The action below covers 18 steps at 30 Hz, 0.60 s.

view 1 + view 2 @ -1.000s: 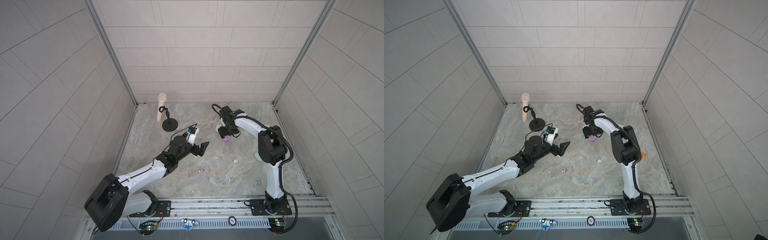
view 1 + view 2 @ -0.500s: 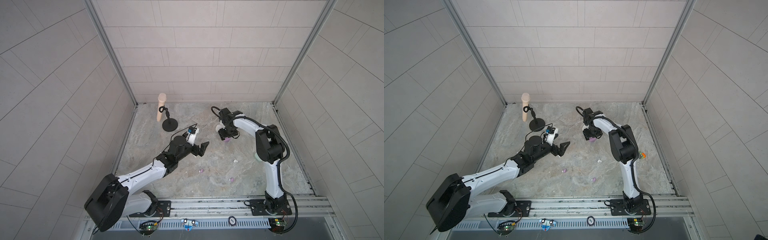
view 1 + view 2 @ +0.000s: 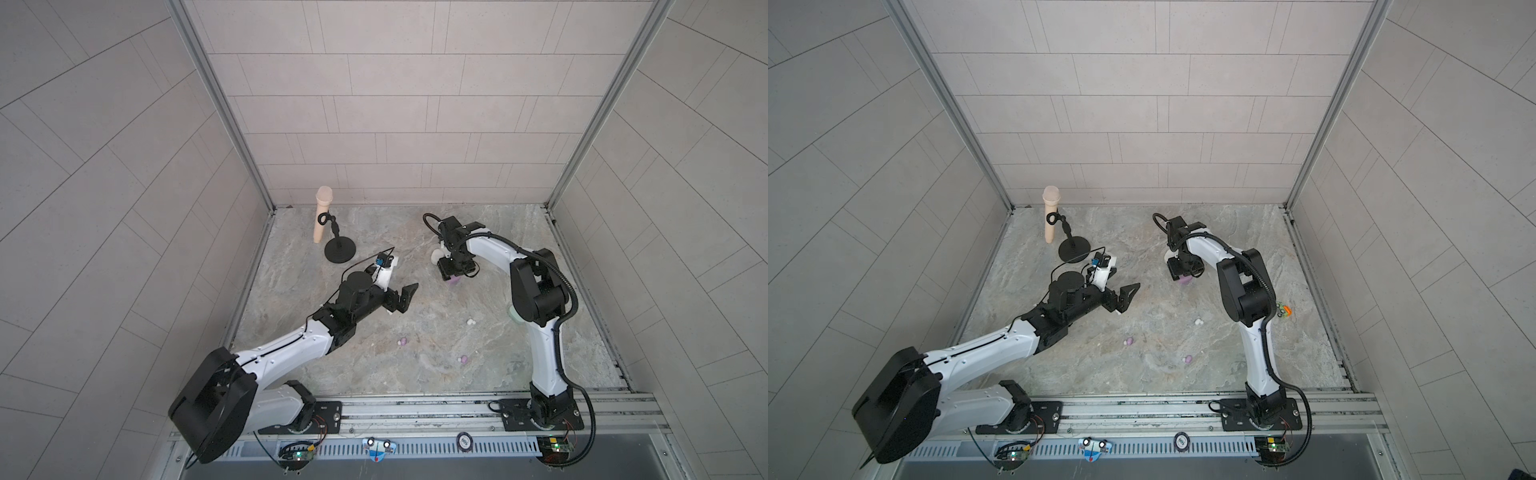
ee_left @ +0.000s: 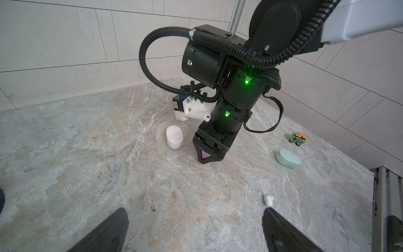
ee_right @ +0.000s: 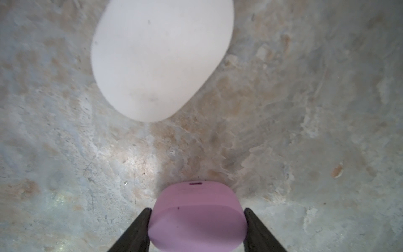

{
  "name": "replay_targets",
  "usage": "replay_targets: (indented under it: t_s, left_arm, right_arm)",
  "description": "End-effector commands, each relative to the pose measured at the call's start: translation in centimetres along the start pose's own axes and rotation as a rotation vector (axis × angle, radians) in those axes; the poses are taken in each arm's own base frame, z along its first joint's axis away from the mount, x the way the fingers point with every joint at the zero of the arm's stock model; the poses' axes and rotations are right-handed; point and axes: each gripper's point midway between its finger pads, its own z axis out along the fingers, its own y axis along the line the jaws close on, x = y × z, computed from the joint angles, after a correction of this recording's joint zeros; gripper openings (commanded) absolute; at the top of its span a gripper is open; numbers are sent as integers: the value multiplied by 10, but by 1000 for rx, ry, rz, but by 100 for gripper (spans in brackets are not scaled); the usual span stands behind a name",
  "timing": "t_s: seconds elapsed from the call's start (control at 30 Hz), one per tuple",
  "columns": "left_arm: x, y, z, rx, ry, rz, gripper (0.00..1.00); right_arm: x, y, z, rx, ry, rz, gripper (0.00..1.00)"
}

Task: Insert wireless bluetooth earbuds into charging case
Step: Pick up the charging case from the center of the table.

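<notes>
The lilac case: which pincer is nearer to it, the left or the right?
Right. The right pincer is down over the lilac case, with one finger against each of its sides. The left pincer hangs open, well apart from the case, off to its left.

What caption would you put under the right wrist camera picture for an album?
A lilac case sits between the right gripper's dark fingers, a white case lying nearby on the marble table.

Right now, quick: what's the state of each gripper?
Left gripper: open, holding nothing.
Right gripper: shut on the lilac case, one finger against each side.
</notes>
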Motion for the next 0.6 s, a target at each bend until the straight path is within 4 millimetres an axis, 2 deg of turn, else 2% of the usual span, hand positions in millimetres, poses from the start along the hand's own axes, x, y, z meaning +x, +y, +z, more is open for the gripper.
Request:
replay_targets:
  t_s: [0.0,0.13,0.27,0.4,0.57]
  left_arm:
    - [-11,-1,-2,9,-36,4,100]
    - [-6,-7,1,40,-22,27,100]
    - [6,-17,6,72,9,92,100]
    - [13,-34,11,147,-10,141,100]
    - [16,-57,21,252,-38,192,100]
  right_arm:
    - [-5,-3,-17,8,-33,7,61]
    - [-2,-3,-30,6,-41,34,59]
    - [7,-5,-55,2,-65,76,58]
    - [25,-1,-80,-35,-78,127,57]
    - [54,11,-125,-110,-119,172,56]
